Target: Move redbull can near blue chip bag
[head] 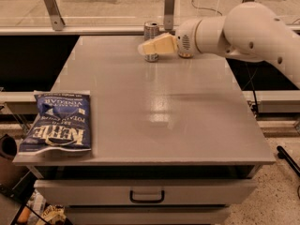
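Cream-coloured claw (146, 47), the robot's gripper, sits at the far side of a grey table (187, 125), a little left of centre. It lies across the middle of the can (151, 31) as the camera sees it. Whether it is open or closed, or has hold of the can at all, cannot be told from this angle.

At the far left, the bag (58, 121) lies flat on the table's near left corner. It is dark blue with white lettering that reads upside down from the camera's side. Its lower edge reaches the table's front edge. Below the tabletop, a wide drawer (93, 191) runs across the front, with a dark handle (146, 197) at its centre.

Moving right, the can stands upright near the table's back edge, well apart from the bag. Its shiny top shows above the claw and its base shows below it.

Right of the can, a rounded wrist joins the claw to a thick white arm (248, 29), which reaches in from the upper right of the picture. The arm passes above the table's far right corner.
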You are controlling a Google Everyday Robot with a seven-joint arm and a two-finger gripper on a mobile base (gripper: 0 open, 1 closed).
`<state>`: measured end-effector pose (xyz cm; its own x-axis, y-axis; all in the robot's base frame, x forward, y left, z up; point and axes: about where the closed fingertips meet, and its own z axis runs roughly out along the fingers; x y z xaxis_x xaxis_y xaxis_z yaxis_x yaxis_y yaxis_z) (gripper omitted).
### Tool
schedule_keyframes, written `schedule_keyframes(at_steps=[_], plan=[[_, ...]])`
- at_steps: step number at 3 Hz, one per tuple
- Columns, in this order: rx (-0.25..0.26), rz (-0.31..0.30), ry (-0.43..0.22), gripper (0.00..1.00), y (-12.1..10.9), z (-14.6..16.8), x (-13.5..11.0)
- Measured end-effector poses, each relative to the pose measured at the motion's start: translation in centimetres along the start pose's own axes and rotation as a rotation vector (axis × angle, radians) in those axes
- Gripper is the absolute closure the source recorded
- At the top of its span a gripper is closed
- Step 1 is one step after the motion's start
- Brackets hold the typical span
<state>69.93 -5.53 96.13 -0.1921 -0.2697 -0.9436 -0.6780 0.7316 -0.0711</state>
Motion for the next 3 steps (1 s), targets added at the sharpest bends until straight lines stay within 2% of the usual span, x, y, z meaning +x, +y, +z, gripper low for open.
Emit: schedule_keyframes(at_steps=[1, 3], plan=[[-0.015, 0.007, -0.063, 0.00, -0.2, 3.0, -0.1], [0.001, 0.001, -0.164, 0.00, -1.6, 8.9, 1.1]])
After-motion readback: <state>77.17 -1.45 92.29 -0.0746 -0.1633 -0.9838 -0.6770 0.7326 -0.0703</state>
